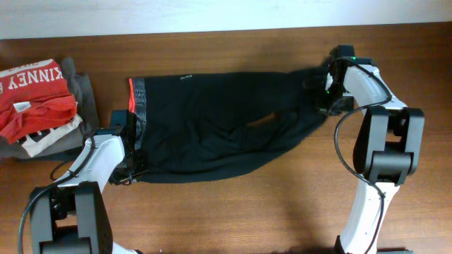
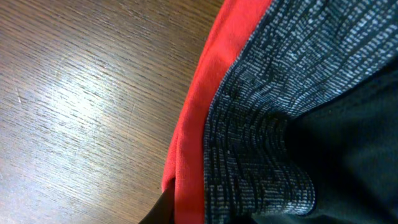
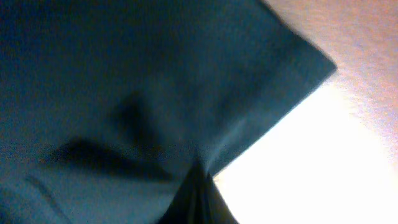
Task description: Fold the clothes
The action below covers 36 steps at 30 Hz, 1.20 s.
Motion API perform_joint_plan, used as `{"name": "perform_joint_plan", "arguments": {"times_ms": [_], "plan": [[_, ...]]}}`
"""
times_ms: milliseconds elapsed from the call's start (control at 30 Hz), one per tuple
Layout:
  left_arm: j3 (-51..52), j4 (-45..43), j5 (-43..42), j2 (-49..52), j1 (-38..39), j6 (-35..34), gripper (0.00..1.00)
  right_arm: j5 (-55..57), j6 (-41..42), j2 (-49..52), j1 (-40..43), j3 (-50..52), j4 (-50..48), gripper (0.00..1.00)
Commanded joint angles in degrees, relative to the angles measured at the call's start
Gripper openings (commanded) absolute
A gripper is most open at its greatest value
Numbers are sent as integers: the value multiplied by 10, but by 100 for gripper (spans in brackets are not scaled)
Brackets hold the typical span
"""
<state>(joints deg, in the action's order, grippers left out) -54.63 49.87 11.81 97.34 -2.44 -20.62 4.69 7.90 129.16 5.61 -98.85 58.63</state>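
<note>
a brown wooden table (image 1: 233, 219) ran under a strip of pale wall (image 1: 212, 14), and the black pants (image 1: 226, 127) lay stretched across its middle, lengthwise from left to right. the grey waistband (image 1: 139, 99) with its red-orange trim (image 1: 131, 92) was at the left end and the leg ends were bunched at the far right. off at the left edge a red t-shirt (image 1: 32, 99) sat on top of some grey garments (image 1: 83, 92), just beside the waistband but not part of the job.

the left gripper (image 1: 133, 164) was down at the near corner of the waistband. its wrist camera was pressed so close that trim, grey knit and black cloth filled the right side of the view. i could not tell whether its jaws were closed on the fabric or only resting against it. the right gripper (image 1: 326, 90) was at the leg ends. in its blurred close-up the creases in the cloth ran together into a dark point at the bottom of the view, so i judged its jaws closed, with the pants pinched between them.

with one arm at each end, it looked to me as if they were placed to pull the garment flat and straight. the legs were rumpled and curved, so i judged the fold itself was not yet made.
</note>
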Motion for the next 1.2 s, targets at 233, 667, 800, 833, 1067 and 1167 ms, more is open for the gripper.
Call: {"name": "perform_joint_plan", "arguments": {"times_ms": [233,667,800,833,1067,1167], "plan": [[2,-1,-4,-13,-2,-6,15,150,97,-21,100,10,130,13],[2,-2,-4,-13,-2,-6,15,23,26,-25,139,10,132,31],[2,-2,-4,-13,-2,-6,15,-81,-22,-37,148,10,97,46],[2,-3,-4,-13,-2,-6,15,-89,-22,-40,149,10,94,48],[2,-6,-5,-13,-2,-6,15,-100,-32,-46,152,12,64,59],[2,-6,-5,-13,-2,-6,16,-101,-30,-46,152,12,53,58]]}}
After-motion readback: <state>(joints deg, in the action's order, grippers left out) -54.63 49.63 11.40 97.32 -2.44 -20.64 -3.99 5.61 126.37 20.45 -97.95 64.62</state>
